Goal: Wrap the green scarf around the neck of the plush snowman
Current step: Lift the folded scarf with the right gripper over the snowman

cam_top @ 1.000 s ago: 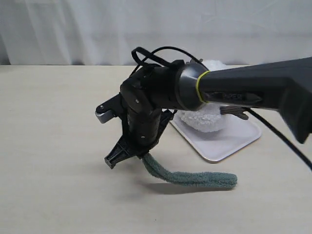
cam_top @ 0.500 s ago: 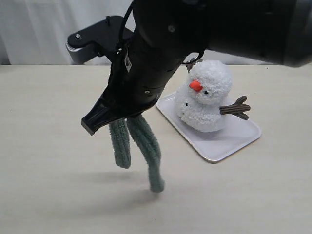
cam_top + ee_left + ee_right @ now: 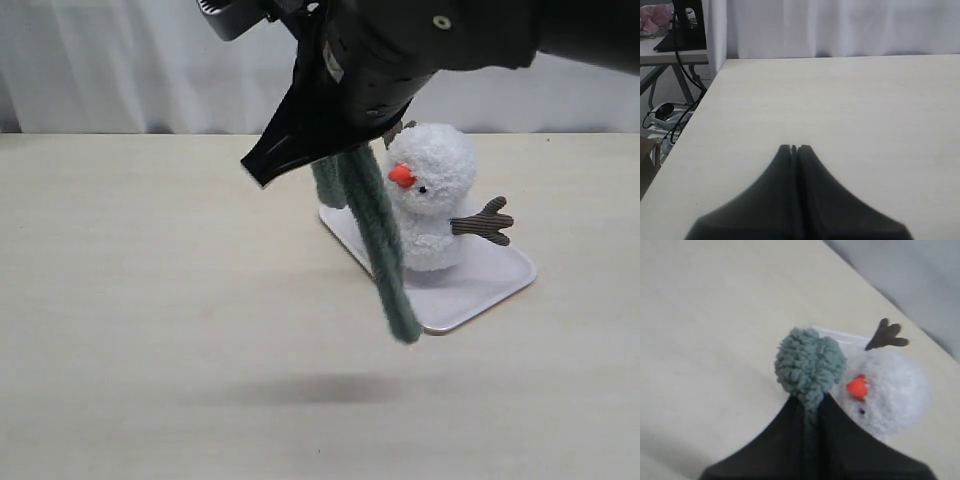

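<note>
My right gripper (image 3: 262,172) is raised above the table and shut on the green scarf (image 3: 383,250), which hangs down in two strands in front of the plush snowman (image 3: 432,200). The longer strand ends over the tray's near edge. In the right wrist view the scarf (image 3: 809,362) bunches out between the shut fingers of the gripper (image 3: 812,405), beside the snowman (image 3: 890,390) with its orange nose and one brown twig arm. The scarf hides only the left edge of the snowman in the exterior view. My left gripper (image 3: 794,148) is shut with nothing in it, over bare table, and does not show in the exterior view.
The snowman stands on a white tray (image 3: 490,285) at the right of the pale wooden table (image 3: 150,300). A white curtain (image 3: 100,60) hangs behind. In the left wrist view the table edge (image 3: 690,135) drops off, with a side table and cables beyond.
My right gripper has lifted the scarf off the table and carried it up and right, from the table's middle to just in front of the snowman. The scarf now hangs free.
</note>
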Controlling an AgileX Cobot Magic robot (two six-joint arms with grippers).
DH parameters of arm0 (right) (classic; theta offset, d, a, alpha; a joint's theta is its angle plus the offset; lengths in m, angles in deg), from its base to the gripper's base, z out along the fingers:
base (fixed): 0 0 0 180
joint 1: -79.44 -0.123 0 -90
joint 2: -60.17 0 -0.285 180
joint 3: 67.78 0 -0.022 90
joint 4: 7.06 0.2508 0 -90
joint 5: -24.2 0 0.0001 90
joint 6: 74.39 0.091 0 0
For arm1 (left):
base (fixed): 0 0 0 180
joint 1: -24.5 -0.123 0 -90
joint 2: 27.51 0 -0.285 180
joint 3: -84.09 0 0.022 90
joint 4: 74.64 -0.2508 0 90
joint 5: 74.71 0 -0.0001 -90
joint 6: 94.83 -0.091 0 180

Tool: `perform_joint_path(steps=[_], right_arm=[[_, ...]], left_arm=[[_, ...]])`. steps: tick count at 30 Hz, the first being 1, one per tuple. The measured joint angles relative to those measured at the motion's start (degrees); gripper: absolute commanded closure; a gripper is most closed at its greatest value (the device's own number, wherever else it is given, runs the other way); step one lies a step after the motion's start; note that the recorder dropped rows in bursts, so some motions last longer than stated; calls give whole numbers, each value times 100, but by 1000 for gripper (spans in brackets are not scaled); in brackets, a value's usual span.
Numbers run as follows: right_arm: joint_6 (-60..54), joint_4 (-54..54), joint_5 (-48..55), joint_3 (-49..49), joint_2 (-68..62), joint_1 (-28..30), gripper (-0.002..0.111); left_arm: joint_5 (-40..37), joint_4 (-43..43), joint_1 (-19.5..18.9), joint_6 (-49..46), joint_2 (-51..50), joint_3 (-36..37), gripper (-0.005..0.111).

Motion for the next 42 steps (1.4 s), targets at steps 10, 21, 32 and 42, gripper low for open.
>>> perform_joint_path(steps=[10,21,32,42], right_arm=[[379,-1319,4,0,0,0,104],[714,-1180,-5,0,0,782,104],[576,-934,-1380,829,0,1405,104],[552,-1378,-2217,962,-12,1523,104]], left_arm=[[0,0,0,0,0,0,107],[0,0,0,0,0,0,107],[0,0,0,0,0,0,107],[0,0,0,0,0,0,107]])
